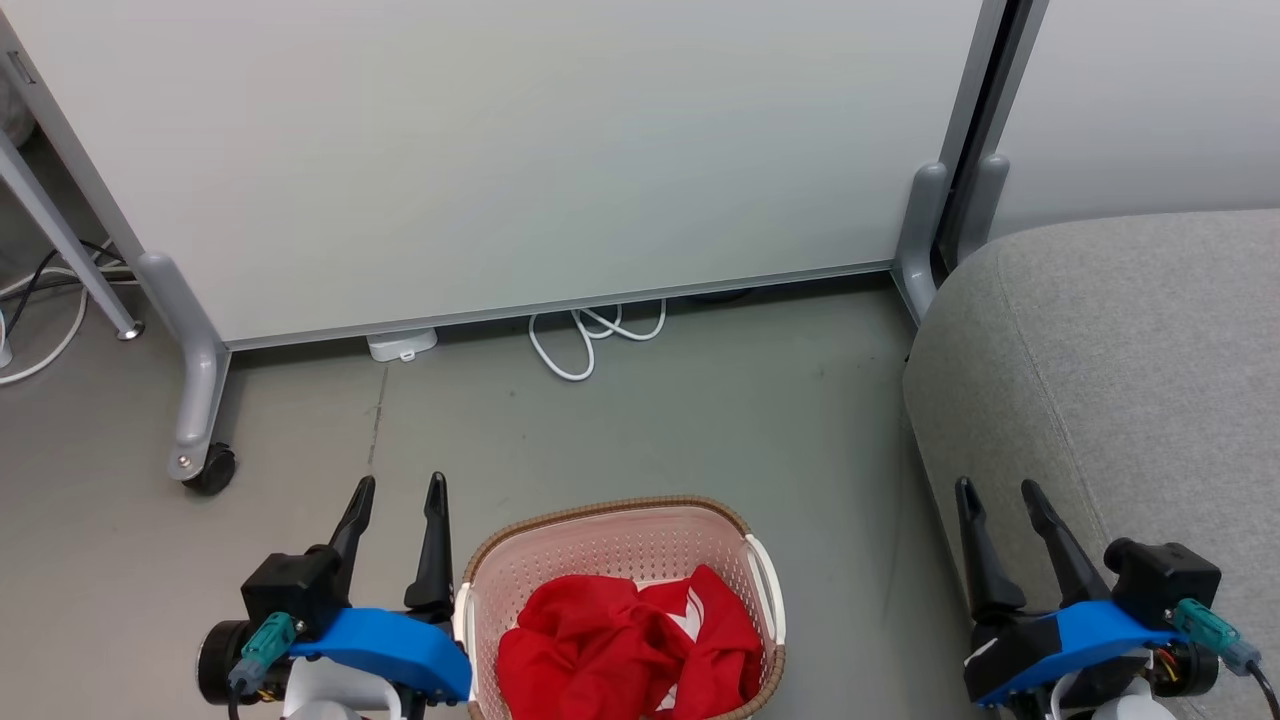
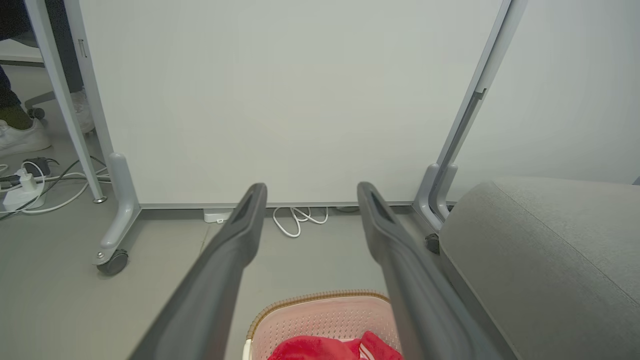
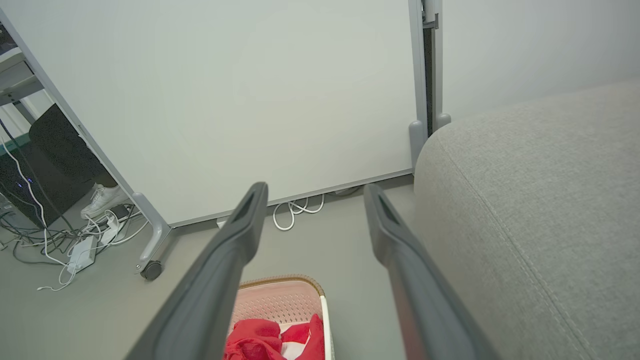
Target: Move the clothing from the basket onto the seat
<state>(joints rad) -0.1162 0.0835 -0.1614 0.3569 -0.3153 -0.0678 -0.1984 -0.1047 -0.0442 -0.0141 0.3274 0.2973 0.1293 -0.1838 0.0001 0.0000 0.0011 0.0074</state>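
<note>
Spreading away to the right of the right pincer [image 1: 996,486], the seat [image 1: 1130,380] shows bare grey cushion wherever it can be seen. The basket [image 1: 610,512] stands on the floor between the 2 pincers, just right of the left pincer [image 1: 401,482] and further off to the left of the right pincer. The clothing [image 1: 600,650] lies heaped inside it, red with flashes of white.

Both pincers have their fingers moderately apart with nothing between them. They are held beside the basket, not over it.

I judge this to be the very start, with the first pick not yet begun. The next move calls for 1 pincer to swing inward over the rim, drop into the heap and close on a raised fold. It must then lift high enough to clear the rim before crossing to the seat. The left pincer, sitting right beside the basket, looks the better placed.

The head view takes in most of the heap and both pincers together, while each wrist view catches just the heap's far edge. The right wrist view adds a person's white shoe [image 3: 102,200] and a tangle of cables [image 3: 75,250] far off to the left.
</note>
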